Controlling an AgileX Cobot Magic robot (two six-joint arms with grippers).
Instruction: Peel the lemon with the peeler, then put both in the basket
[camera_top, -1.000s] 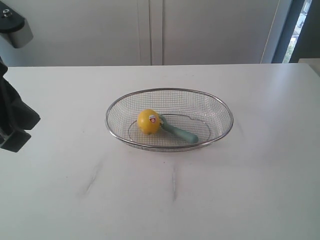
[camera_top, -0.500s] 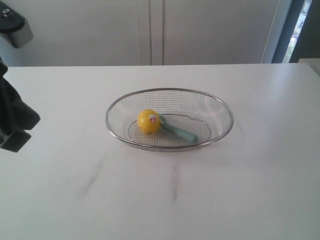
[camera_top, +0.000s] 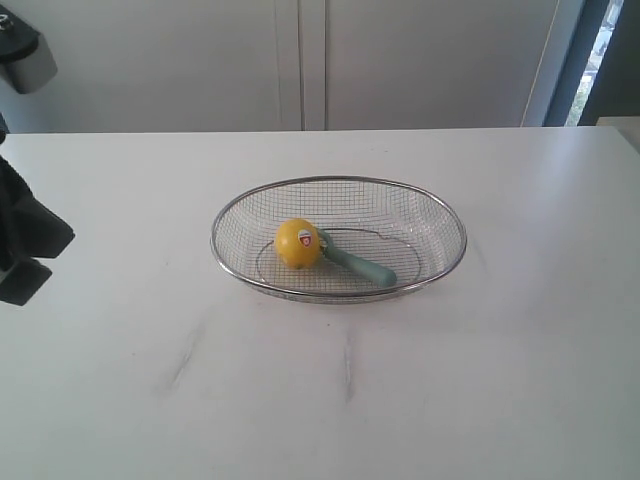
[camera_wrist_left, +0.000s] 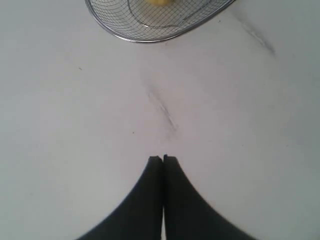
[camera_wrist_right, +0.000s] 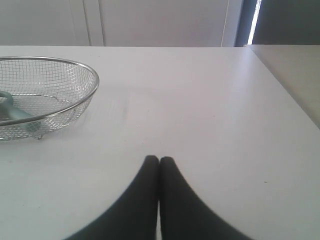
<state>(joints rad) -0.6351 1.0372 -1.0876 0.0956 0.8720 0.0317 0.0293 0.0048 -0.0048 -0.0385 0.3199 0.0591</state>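
The left arm (camera_top: 22, 245) has slid a little farther away from the basket (camera_top: 340, 180) than it was a moment ago, and nothing else has moved. I think that means the arm is backing off because the job is nearly over or already over. The lemon (camera_top: 298, 243) sits inside the basket, and the peeler (camera_top: 358, 262) lies in there too, with its head touching the lemon. The lemon looks yellow all over and has its sticker on, so I cannot see a peeled patch from here. The left end effector (camera_wrist_left: 163, 159) is closed, its 2 tips pressed together with nothing between them. The basket is out in front of it and well apart. The right end effector (camera_wrist_right: 159, 160) is closed and empty too, and the basket is ahead of it and off to 1 side, also well apart. Both hang over the bare white surface (camera_top: 450, 380). A few faint grey streaks (camera_wrist_left: 162, 111) mark the surface between the left end effector and the basket, but they are only marks. White cupboard doors (camera_top: 300, 60) stand far behind. Nothing blocks either arm.
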